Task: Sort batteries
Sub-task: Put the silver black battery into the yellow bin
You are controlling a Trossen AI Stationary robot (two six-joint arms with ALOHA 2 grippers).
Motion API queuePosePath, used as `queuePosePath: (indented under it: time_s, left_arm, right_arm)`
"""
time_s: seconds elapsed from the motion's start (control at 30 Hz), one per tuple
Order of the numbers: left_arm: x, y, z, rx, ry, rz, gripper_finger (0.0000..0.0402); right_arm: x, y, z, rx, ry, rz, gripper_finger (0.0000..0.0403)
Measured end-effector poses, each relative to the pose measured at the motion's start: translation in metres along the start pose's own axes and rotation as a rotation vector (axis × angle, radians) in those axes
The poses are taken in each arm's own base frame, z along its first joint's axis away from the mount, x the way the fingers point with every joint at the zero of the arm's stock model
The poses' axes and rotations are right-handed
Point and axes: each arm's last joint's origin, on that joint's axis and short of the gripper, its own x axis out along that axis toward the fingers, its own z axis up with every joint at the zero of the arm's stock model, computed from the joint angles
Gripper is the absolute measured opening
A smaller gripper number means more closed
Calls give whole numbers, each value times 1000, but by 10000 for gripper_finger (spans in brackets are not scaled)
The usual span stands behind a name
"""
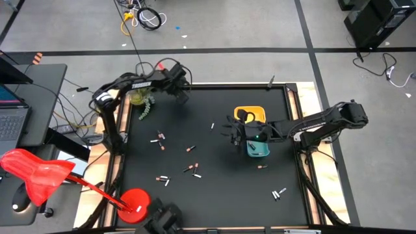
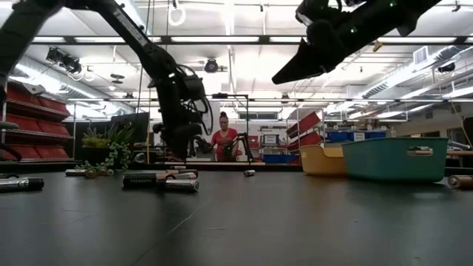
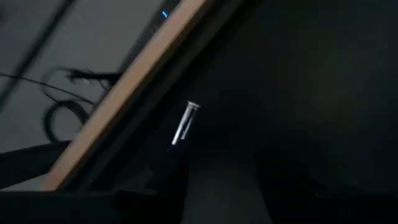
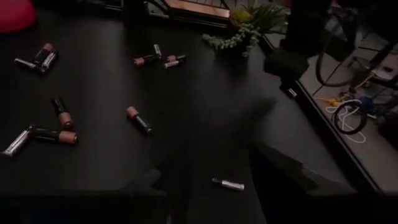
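The middle of the black table (image 1: 221, 188) is wide open. Small batteries (image 1: 190, 149) lie scattered on the left. The yellow tray (image 1: 250, 113) and teal tray (image 1: 259, 149) block the right.

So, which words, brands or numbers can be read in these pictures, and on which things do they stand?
White lettering on the black left robot arm: too small to read.
Print on the dark cylinder battery lying on the black table: blurred, unreadable.
Small dark and silver cylinder batteries: no label readable.
Yellow plastic tray, teal plastic tray: no text.
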Motion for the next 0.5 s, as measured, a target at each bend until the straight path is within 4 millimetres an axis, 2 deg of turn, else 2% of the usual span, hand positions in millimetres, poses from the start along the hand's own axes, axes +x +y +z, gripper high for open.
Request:
queuePosePath:
  time_s: [0.27,0.5]
  left_arm:
    - [9,17,8,-40,11,14,181]
    - [17,35,4,-91,17,-38,181]
  right_arm:
    - [1,-2,0,-31,-1,14,161]
    - [2,-5,1,-40,-15,6,158]
